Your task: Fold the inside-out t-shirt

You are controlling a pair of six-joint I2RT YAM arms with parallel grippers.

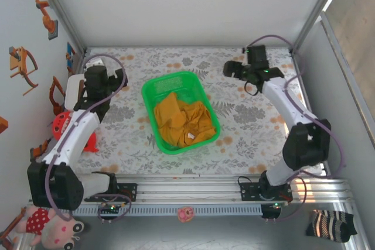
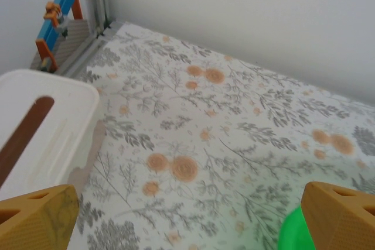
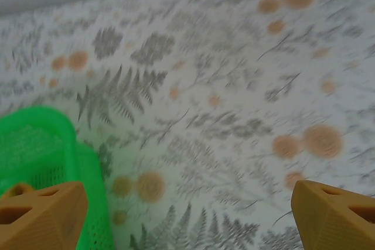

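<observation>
The table [image 1: 252, 133] is stretching out under a flat cloth printed with grey ferns and orange blossoms, and sitting mid-table is the green plastic basket [image 1: 153, 89], a rounded rectangle with mesh walls. Inside it the inside-out t-shirt [image 1: 181, 118] is lying crumpled, soft mustard cotton in limp folds, so no folding is under way yet. I'm reading this as the opening step, getting the shirt out onto the cloth. The left gripper [image 2: 187, 221] is hovering left of the basket, jaws spread wide and holding nothing. The right gripper [image 3: 187, 218] is hanging off the basket's far right corner, likewise gaping. The next move, I'd say, is calling for a reach into the basket and a pinch on a bunched ridge of fabric. The small white neck tag [image 1: 189, 136] is peeking out near the front rim.
</observation>
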